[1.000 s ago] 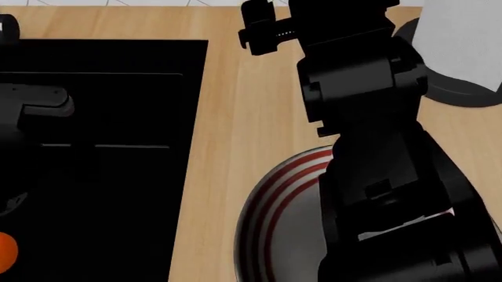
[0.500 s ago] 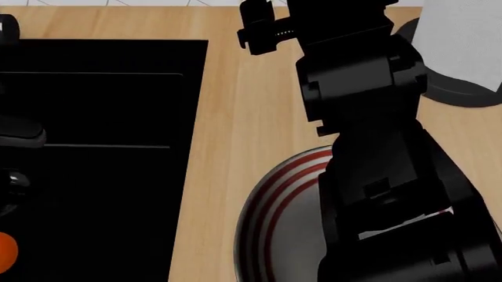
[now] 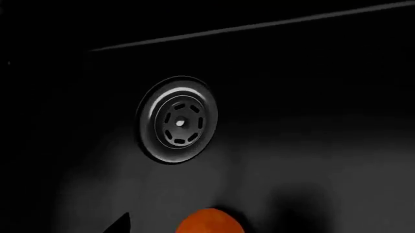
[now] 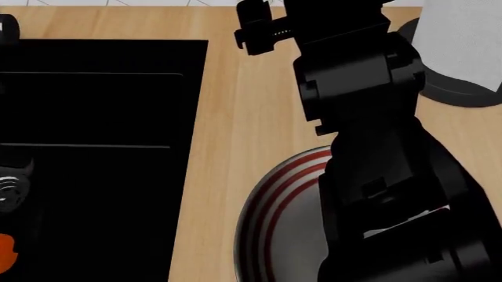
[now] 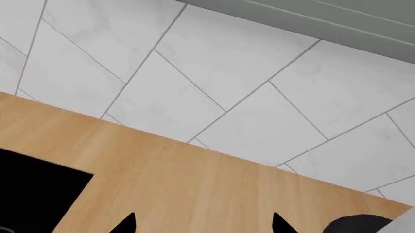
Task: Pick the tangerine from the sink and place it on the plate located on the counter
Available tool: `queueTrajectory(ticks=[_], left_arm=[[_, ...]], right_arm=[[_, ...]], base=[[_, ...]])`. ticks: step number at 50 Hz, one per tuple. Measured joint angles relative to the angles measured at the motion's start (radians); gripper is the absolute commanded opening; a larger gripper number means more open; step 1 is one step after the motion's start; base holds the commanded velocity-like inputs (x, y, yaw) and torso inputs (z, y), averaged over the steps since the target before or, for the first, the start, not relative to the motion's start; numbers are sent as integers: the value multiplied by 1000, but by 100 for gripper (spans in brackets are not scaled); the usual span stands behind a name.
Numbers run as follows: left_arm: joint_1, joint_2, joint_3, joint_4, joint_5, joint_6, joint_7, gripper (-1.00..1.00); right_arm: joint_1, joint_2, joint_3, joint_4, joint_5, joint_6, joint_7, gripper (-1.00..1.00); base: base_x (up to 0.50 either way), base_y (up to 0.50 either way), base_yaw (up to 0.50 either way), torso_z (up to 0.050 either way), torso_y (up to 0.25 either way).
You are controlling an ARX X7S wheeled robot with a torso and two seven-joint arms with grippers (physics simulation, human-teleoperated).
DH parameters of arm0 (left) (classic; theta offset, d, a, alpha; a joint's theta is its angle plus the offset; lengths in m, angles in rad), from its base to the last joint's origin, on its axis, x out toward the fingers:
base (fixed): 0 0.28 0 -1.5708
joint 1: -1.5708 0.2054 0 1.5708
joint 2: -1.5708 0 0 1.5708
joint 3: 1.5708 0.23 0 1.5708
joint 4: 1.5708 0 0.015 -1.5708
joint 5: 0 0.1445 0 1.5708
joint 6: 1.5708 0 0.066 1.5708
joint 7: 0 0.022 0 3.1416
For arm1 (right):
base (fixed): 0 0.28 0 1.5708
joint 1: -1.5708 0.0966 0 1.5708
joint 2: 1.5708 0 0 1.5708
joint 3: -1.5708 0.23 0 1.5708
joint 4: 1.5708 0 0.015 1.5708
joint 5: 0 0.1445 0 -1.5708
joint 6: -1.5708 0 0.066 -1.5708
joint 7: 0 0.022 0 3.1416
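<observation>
The tangerine (image 3: 209,221) is lying in the sink (image 3: 311,160) near the drain (image 3: 176,120); left jaws' state perhaps apart, cannot tell.

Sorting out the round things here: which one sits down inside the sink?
The tangerine, small and bright orange, on the black sink floor; the striped plate sits on the counter.

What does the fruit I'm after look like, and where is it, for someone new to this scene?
Start at the big black sink set into the wooden counter. On its dark floor, a little way from the round metal drain, sits the tangerine. It is a small, round, bright orange ball, the only coloured thing in the basin.
</observation>
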Motion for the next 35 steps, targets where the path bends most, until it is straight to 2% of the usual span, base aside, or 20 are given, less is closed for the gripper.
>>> queueTrajectory(ticks=[18, 35], left_arm=[[34, -17, 17, -19, -7, 14, 14, 100], [25, -13, 18, -131, -7, 87, 7, 100]], right_arm=[[0, 0, -53, 0, 53, -7, 6, 100], [-7, 0, -74, 0, 74, -12, 7, 100]], base=[[0, 0, 0, 0, 0], [0, 0, 0, 0, 0]])
